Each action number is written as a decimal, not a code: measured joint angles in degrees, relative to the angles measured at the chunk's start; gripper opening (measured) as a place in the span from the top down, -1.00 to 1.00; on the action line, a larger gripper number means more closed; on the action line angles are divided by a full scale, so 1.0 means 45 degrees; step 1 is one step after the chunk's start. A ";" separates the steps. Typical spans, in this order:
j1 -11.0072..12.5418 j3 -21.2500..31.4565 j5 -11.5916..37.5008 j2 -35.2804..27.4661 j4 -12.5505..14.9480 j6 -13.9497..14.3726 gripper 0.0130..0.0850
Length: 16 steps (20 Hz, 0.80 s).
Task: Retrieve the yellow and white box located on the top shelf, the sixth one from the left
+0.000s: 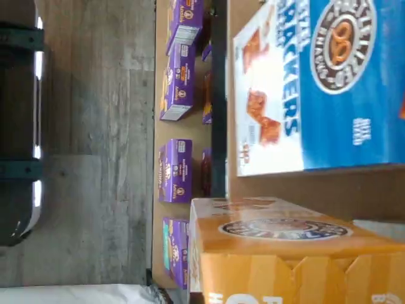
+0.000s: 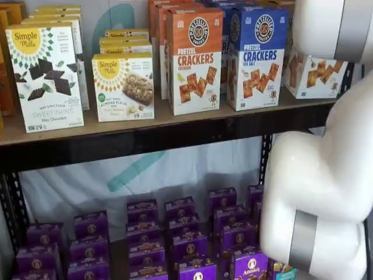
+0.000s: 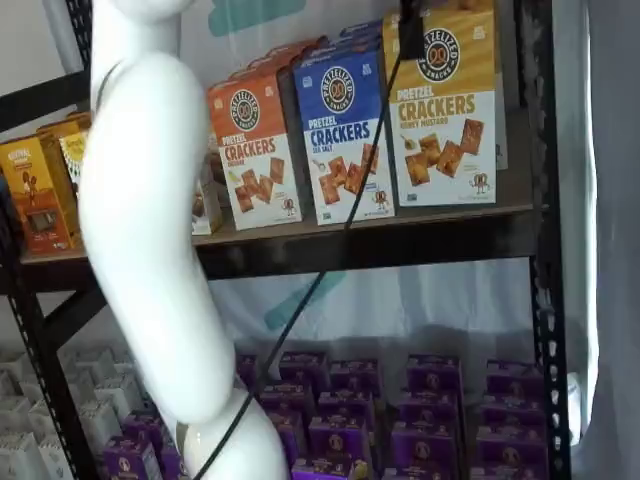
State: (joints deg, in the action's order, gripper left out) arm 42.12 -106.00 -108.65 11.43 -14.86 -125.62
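The tall yellow and white pretzel-cracker carton, yellow above with a round dark logo and white below with orange-brown cracker squares, is held upright in the jaws, lifted at the right end of the long brown wooden top shelf, just right of the blue-topped sea salt cracker carton and close to the black metal upright. A black finger of the jaws hangs from above, in front of the yellow carton's upper left corner, with a black cable trailing down from it; only this one dark piece shows, so how wide the jaws are open I cannot tell. The wrist view looks across the yellow carton's top and the blue carton beside it, which suggests the carton is already gripped and being taken out. To do the step well, the jaws should probably keep their grip on the yellow carton, clear of the blue carton's edge, and draw it straight forward so neighbours stay standing and the cable does not snag
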 joint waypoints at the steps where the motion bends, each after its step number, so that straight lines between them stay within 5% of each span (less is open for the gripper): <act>1: 0.0153 0.0202 -0.0070 0.0249 -0.0007 -0.0141 -0.33; 8: 0.0827 0.1093 -0.0961 0.1428 -0.0321 -0.0516 -0.33; 16: 0.0106 0.2603 -0.1643 0.2987 0.0118 0.0049 -0.33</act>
State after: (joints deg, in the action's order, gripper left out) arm 42.60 -94.29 -116.04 24.87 -14.33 -125.40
